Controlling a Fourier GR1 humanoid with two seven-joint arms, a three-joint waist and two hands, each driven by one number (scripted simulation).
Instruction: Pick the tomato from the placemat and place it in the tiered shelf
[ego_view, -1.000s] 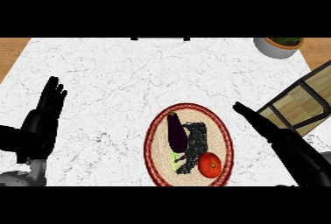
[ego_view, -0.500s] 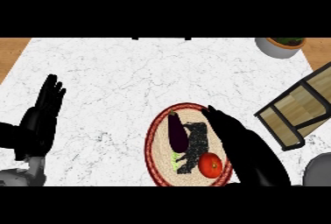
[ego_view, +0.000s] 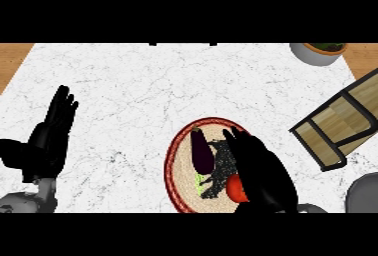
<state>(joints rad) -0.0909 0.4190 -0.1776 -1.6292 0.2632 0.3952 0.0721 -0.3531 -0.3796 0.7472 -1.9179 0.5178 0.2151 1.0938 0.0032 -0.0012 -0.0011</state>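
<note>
- R hand (ego_view: 260, 170) has swung in from the counter's right side over the last sec and now lies over the placemat (ego_view: 179, 172), covering its right half; a sec ago it was off the mat, near the shelf.
- Fingers stretched long toward the far edge of the mat, not curled round anything yet, so open, palm down over the target.
- Tomato (ego_view: 235, 189) hasn't moved: on the placemat, near-right part, close to the counter's near edge. Now about half of it shows at the hand's left side; rest is hidden under the palm.
- Can't tell if palm touches the tomato or hovers just above.
- Eggplant (ego_view: 201, 149) lies on the mat just left of the fingers, w/ a dark printed patch beside it. Risk: fingers closing could nudge it.
- L hand (ego_view: 50, 131) rests open, fingers up, near the counter's left edge, same as before; no part in this step.
- Tiered shelf (ego_view: 341, 129) sits at the counter's right edge, well apart from the mat; nothing visible in it.
- Plant pot (ego_view: 319, 51) at far-right corner, out of the way.
- Meaning: reach phase about done, grasp comes next: curl round the tomato, lift, carry right to the shelf. Task early; nothing picked yet.
</note>
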